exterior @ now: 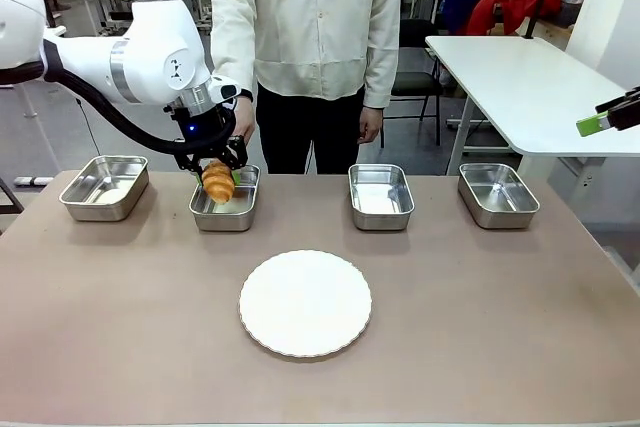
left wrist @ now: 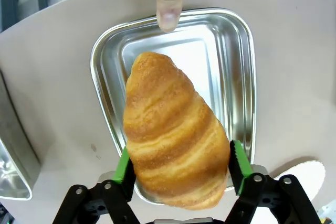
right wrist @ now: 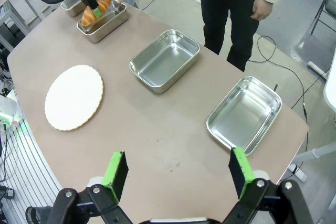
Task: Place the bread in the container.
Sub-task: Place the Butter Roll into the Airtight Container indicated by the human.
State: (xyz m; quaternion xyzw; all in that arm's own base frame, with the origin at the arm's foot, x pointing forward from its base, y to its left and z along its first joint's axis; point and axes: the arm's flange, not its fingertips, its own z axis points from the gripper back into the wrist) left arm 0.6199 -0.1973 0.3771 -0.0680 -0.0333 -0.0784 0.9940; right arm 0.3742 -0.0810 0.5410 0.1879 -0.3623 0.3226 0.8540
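Note:
The bread (exterior: 218,183) is a golden-brown ridged croissant hanging just above the container (exterior: 226,213), the second steel tray from the left. My left gripper (exterior: 215,169) is shut on it. In the left wrist view the bread (left wrist: 173,135) sits between the green pads (left wrist: 124,167), over the tray. A person's finger (left wrist: 169,3) points at the tray's far rim. From the right wrist view the bread (right wrist: 96,11) and container (right wrist: 103,33) lie far off. My right gripper (right wrist: 178,169) is open with nothing in it, raised at the far right (exterior: 597,125).
A round white plate (exterior: 305,303) lies mid-table. Other steel trays stand in the back row, at left (exterior: 104,187), centre right (exterior: 381,196) and right (exterior: 498,194). The person stands behind the table. A white table (exterior: 530,87) is at back right.

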